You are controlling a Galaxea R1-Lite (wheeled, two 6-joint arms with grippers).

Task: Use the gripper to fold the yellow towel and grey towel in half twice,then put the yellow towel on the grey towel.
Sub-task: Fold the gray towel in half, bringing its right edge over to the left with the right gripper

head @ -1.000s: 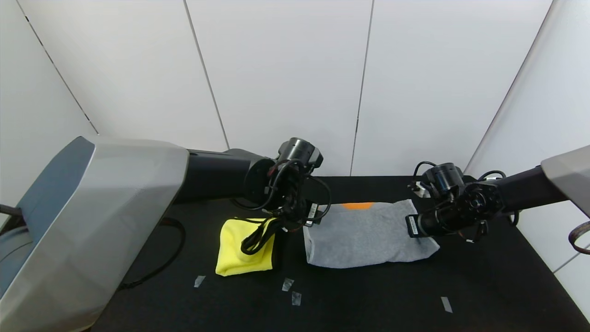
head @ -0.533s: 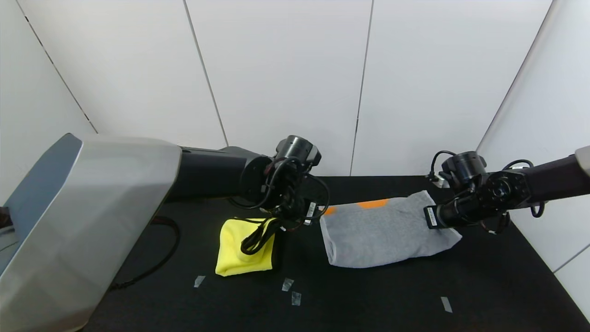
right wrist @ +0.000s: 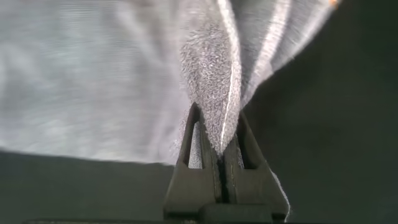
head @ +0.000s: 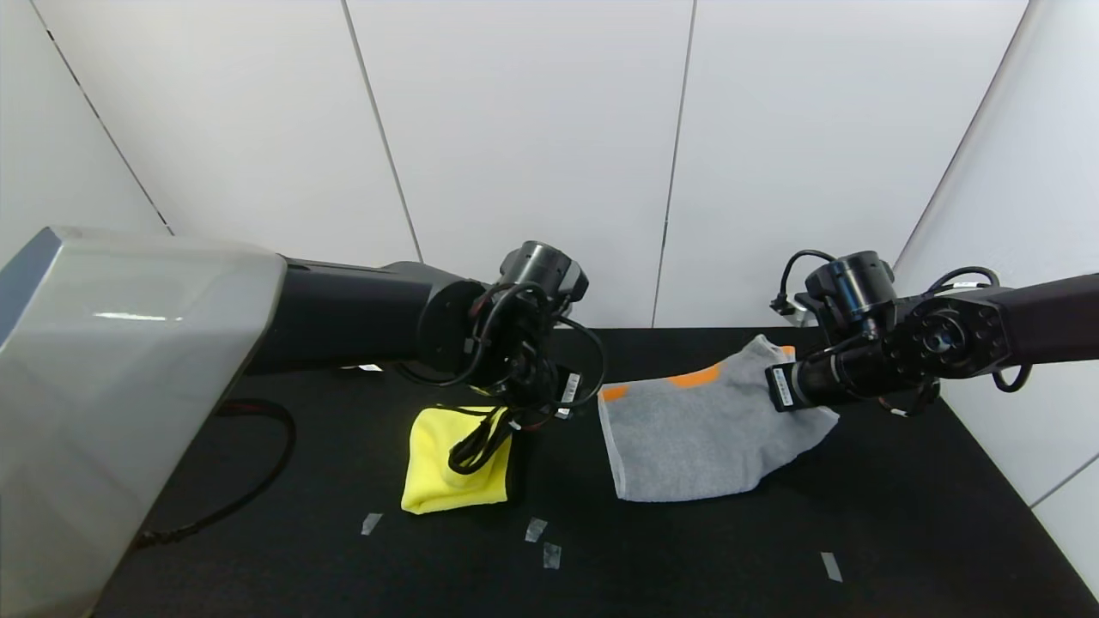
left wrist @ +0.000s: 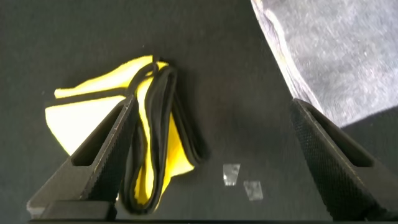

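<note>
The yellow towel (head: 446,472) lies folded into a small bundle on the black table, its black edging showing (left wrist: 68,124). My left gripper (left wrist: 212,104) hovers open well above the table between the two towels, empty, with the yellow towel's edge by one finger (left wrist: 106,149). To its right the grey towel (head: 695,433) lies folded, an orange stripe (head: 695,376) along its far edge. My right gripper (head: 777,386) is shut on the grey towel's right edge (right wrist: 211,74) and holds that side lifted off the table (right wrist: 216,118).
Small pieces of tape (head: 535,530) mark the black table (head: 901,515) near its front, another (head: 831,566) at the right. A black cable (head: 249,481) loops at the left. White wall panels stand close behind and to the right.
My right gripper has carried the grey towel's right edge rightward, then up and back; the towel slid right and its right side lifted. The left arm rose slightly, staying over the yellow towel.
</note>
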